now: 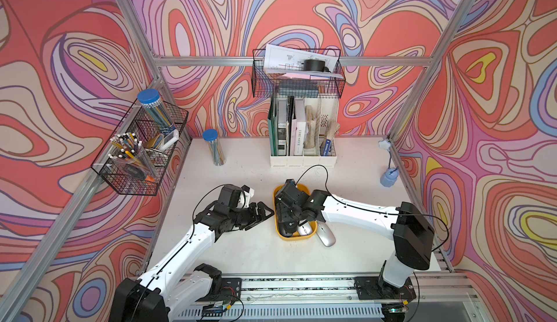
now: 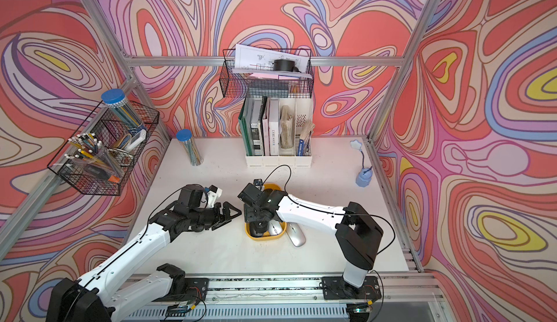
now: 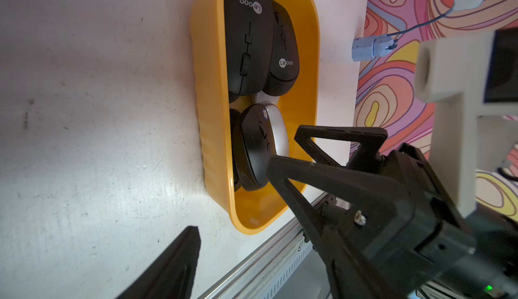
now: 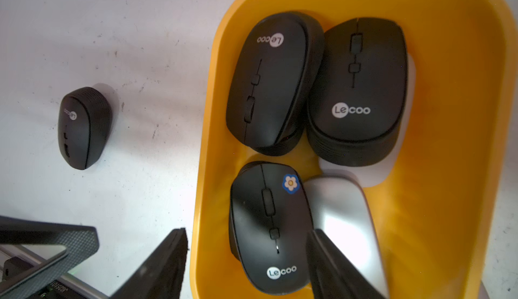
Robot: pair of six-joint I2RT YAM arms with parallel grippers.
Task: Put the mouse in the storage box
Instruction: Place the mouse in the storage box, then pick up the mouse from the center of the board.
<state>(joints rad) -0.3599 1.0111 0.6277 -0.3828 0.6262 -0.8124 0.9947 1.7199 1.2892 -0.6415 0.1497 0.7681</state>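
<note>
Tabletop (image 1: 241, 254) scuffed white, walls (image 1: 301, 9) swirl-patterned — left fingers (image 3: 173, 266), right fingers (image 4: 162, 264) both spread, empty.

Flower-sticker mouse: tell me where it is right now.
In the right wrist view the flower-sticker mouse lies inside the yellow storage box, at the end nearest the robot's bases, just left of the silver mouse beside it.

"Lecoo" logo was on three black mice (image 4: 269, 82) in the storage box (image 4: 448, 171) and one loose mouse (image 4: 81, 126) at its 9 o'clock.
</note>
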